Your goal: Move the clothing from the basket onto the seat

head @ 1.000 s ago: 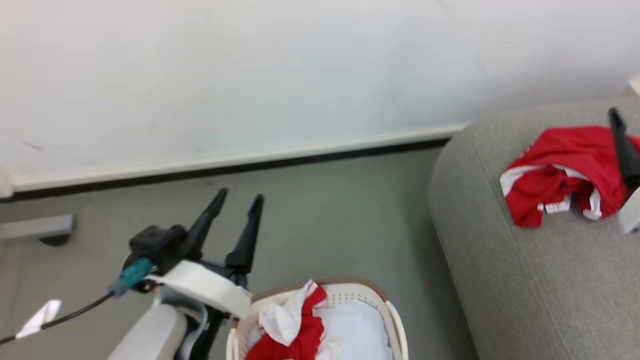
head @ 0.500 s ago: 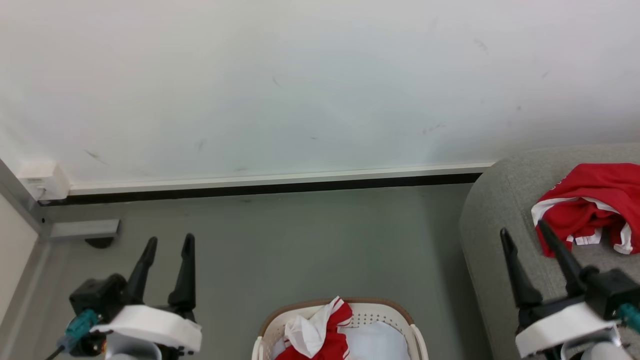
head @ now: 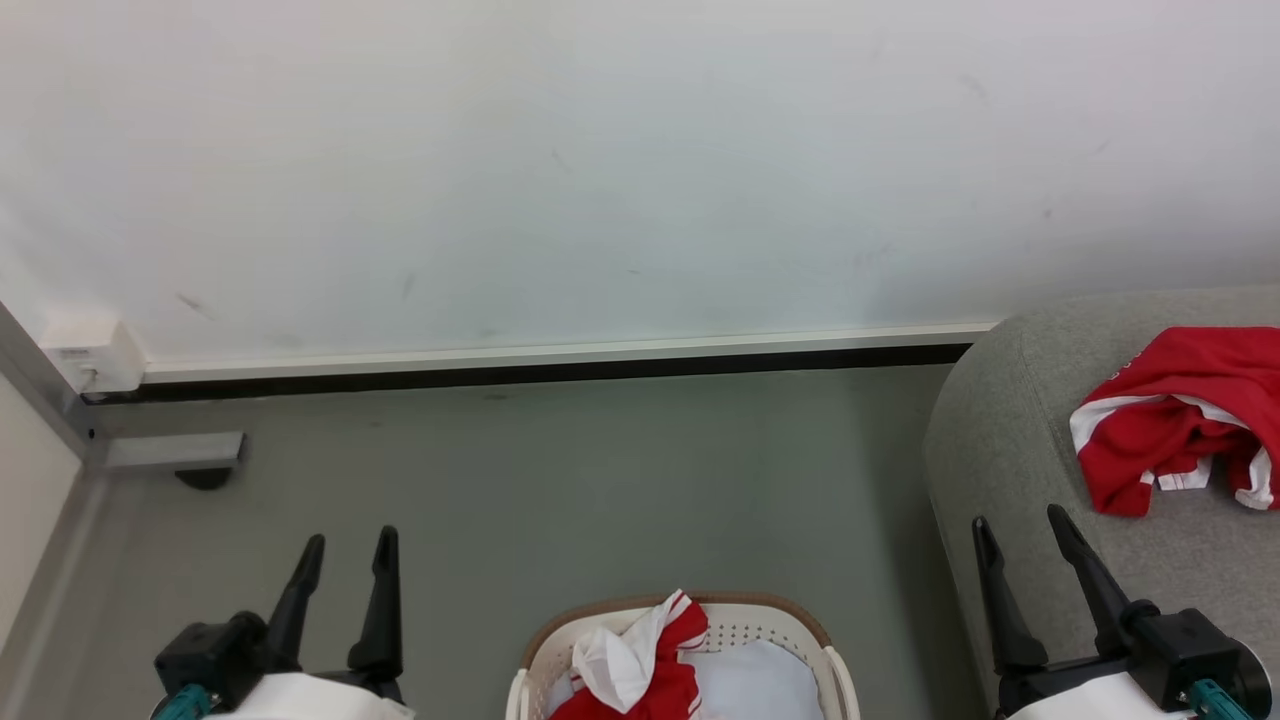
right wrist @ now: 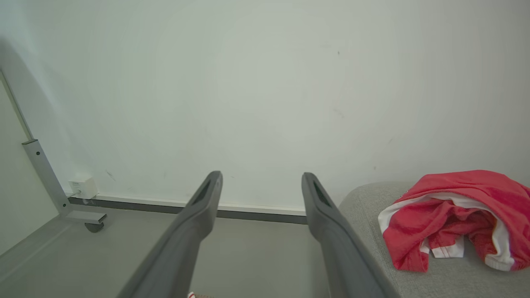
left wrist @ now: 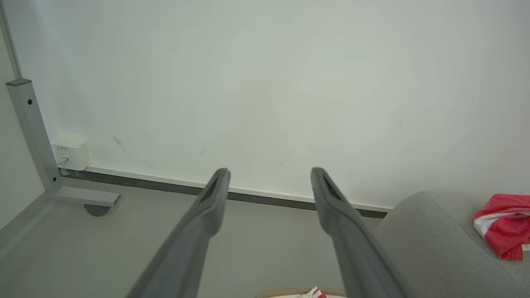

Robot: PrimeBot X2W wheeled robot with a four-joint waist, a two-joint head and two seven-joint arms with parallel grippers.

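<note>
Right gripper [head: 1018,516] back from clothing [head: 1170,420] (possible lettering [head: 1127,367] unreadable); it, left gripper [head: 351,536] spread, empty.

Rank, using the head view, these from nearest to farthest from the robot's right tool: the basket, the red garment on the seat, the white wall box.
1. red garment, on the seat, just beyond the right tool.
2. basket, lower centre, on the floor.
3. white wall box, far left.

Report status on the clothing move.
Left gripper open, empty. Right gripper open, empty. One garment on sofa; red clothing in basket. Nothing in the way.
</note>
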